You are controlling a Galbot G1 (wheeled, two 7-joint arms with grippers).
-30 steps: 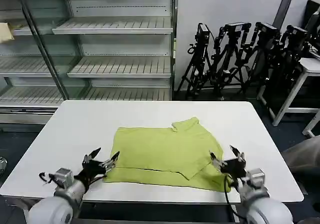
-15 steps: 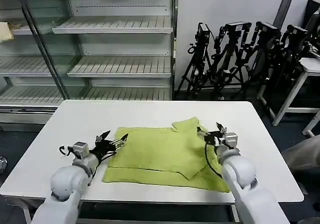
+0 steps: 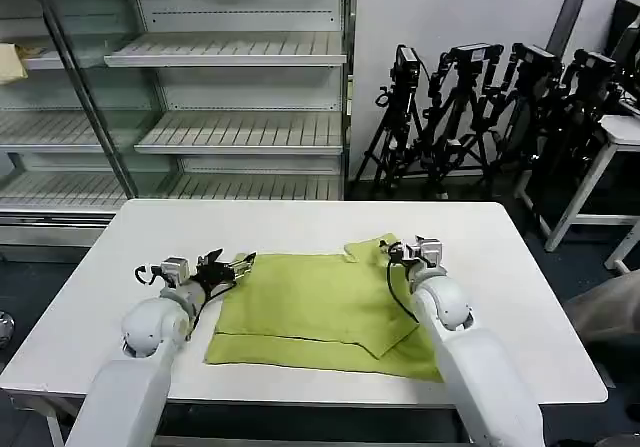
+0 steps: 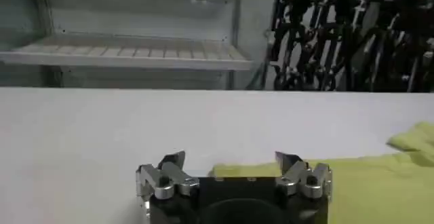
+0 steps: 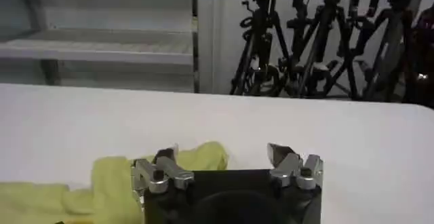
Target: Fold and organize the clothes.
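T-shirt [image 3: 320, 312] lay half-folded mid-table [image 3: 120, 267]; left gripper [image 3: 232, 267] and right gripper [image 3: 400, 250], both spread and empty, hovered at its far corners, likely needing to descend and pinch for the next fold.

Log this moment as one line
left gripper: open, shirt's far-left corner | right gripper: open, far-right sleeve | shirt: flat on table

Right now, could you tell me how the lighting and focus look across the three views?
Head view: even, soft light, only a faint shadow under the T-shirt on the table, everything sharp. Left wrist view: left end effector crisp, tripods behind slightly soft. Right wrist view: right end effector clear, background shelves blurred.
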